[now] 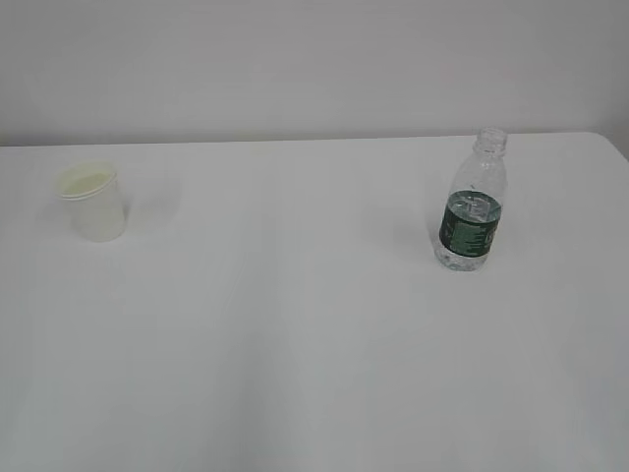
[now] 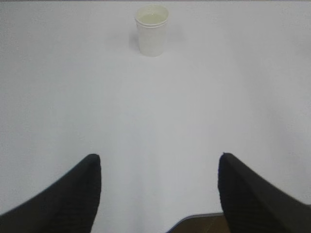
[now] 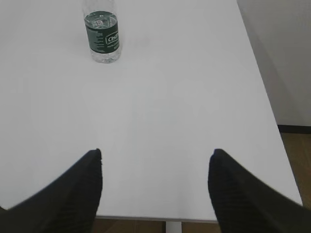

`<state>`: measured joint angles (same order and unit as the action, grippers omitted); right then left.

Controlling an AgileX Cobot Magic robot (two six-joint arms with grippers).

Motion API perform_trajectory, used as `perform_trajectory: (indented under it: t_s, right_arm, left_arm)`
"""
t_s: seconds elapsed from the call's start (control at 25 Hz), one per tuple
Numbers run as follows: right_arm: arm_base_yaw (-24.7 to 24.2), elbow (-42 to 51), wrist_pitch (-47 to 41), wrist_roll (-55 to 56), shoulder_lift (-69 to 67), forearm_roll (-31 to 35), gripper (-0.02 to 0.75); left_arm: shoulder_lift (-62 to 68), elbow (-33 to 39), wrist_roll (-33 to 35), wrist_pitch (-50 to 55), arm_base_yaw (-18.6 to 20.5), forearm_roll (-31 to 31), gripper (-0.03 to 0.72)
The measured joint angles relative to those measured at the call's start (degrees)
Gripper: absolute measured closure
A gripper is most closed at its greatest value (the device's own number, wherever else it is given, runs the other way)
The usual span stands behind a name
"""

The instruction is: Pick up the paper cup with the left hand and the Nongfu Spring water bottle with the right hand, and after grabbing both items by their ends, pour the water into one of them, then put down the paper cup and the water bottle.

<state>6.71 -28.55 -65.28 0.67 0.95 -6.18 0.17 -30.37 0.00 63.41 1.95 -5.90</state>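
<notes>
The pale paper cup (image 1: 92,202) stands upright at the far left of the white table; the left wrist view shows the paper cup (image 2: 152,29) far ahead. My left gripper (image 2: 158,158) hovers open near the table's front edge, nothing between its fingers. The Nongfu Spring water bottle (image 1: 472,203), clear with a dark green label and no cap, stands upright on the right, with water in its lower half. In the right wrist view the bottle (image 3: 101,33) is far ahead and to the left. My right gripper (image 3: 156,153) is open and empty. Neither arm shows in the exterior view.
The white table (image 1: 295,324) runs back to a pale wall. Its right edge (image 3: 265,92) drops to a wooden floor, and its front edge (image 3: 160,219) lies just under the right gripper.
</notes>
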Motion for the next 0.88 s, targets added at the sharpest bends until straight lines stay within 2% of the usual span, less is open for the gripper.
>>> perform_trajectory:
  t_s: [0.88]
  right_arm:
    - [-0.8, 0.0, 0.0, 0.1, 0.0, 0.0, 0.218]
  left_arm:
    - [0.0, 0.0, 0.0, 0.0, 0.0, 0.0, 0.176]
